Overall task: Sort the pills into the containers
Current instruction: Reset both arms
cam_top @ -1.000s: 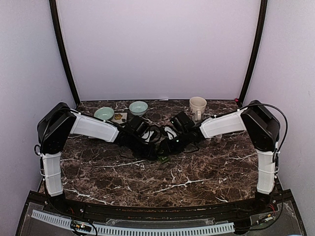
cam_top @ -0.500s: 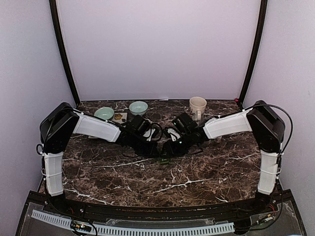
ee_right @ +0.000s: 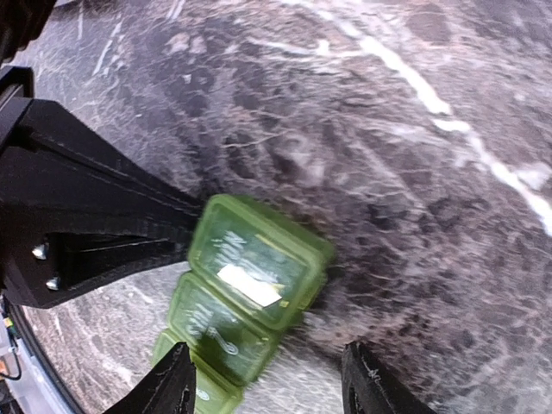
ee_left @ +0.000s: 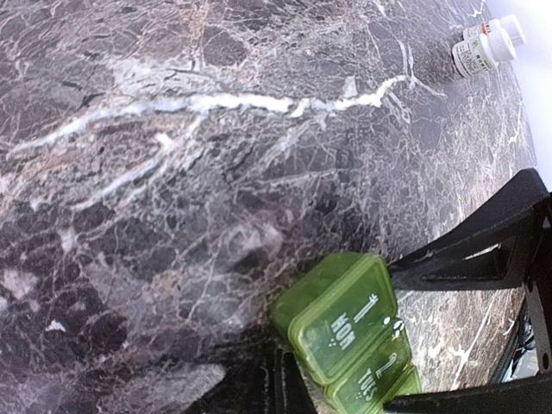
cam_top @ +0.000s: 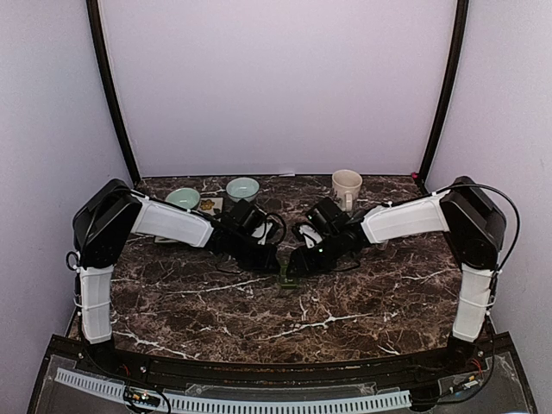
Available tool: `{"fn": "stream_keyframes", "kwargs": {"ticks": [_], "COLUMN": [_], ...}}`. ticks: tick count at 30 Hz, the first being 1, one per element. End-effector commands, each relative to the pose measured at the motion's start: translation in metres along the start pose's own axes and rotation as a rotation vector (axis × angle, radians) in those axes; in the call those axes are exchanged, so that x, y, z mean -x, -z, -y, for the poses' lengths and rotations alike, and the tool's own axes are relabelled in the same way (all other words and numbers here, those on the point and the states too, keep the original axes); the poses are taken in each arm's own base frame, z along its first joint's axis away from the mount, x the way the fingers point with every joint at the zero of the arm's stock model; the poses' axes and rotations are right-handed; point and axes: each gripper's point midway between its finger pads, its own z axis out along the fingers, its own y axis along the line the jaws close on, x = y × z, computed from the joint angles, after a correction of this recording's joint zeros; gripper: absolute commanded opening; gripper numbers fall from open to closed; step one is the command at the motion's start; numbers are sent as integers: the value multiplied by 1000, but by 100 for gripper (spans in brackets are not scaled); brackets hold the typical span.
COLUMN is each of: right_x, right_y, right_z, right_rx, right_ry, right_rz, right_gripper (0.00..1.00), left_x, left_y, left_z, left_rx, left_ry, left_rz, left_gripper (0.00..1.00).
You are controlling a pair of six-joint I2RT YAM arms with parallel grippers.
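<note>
Green day-labelled pill organizer (ee_right: 254,276), mid marble table (cam_top: 362,302), lids down. Long axis slanting back toward right gripper (ee_right: 272,384): fingers spread wide, near end between them, no contact seen. Left gripper (ee_left: 263,392) clamped shut at the box's side; actual hold unclear. Both equally near.

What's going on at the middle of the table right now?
Both arms meet over the green pill box lying on the marble table. The left gripper is shut, its tips right against one end of the box; whether it grips is unclear. The right gripper stands open, its fingers straddling the box. The lids in view look closed.
</note>
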Motion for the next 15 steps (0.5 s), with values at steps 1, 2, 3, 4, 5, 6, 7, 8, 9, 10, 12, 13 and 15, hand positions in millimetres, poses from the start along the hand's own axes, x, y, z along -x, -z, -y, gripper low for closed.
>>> {"fn": "stream_keyframes", "kwargs": {"ticks": [1, 2, 3, 4, 5, 6, 7, 8, 9, 10, 12, 13, 15], "right_x": [-4, -2, -1, 1, 4, 6, 11, 14, 18, 22, 32, 37, 48], "right_y": [12, 14, 17, 20, 24, 28, 35, 41, 47, 54, 69, 77, 96], "right_z": [15, 15, 15, 14, 14, 13, 12, 12, 12, 12, 12, 14, 16], "right_rx": [-71, -73, -78, -86, -93, -101, -111, -123, -134, -146, -173, -187, -217], "right_ry": [-18, -16, -11, -6, 1, 9, 16, 24, 31, 38, 51, 54, 60], "right_rz": [8, 16, 22, 28, 38, 48, 67, 82, 100, 121, 169, 194, 257], "right_gripper": [58, 58, 58, 58, 58, 58, 58, 58, 58, 58, 58, 58, 58], "left_x": [-1, -1, -2, -2, -2, -2, -1, -1, 1, 3, 10, 15, 27], "left_y": [-1, -1, 0, 3, 6, 10, 15, 21, 28, 35, 52, 62, 89], "left_z": [-9, -10, -10, -11, -13, -14, -16, -18, -21, -22, -26, -27, -26], "left_rx": [28, 31, 35, 43, 54, 70, 85, 104, 124, 143, 200, 225, 275], "left_ry": [6, 7, 7, 7, 5, 1, -4, -9, -15, -25, -50, -64, -90], "left_rz": [-16, -18, -20, -21, -21, -18, -10, -4, 8, 23, 64, 85, 158], "left_gripper": [0, 0, 0, 0, 0, 0, 0, 0, 1, 1, 3, 4, 8]}}
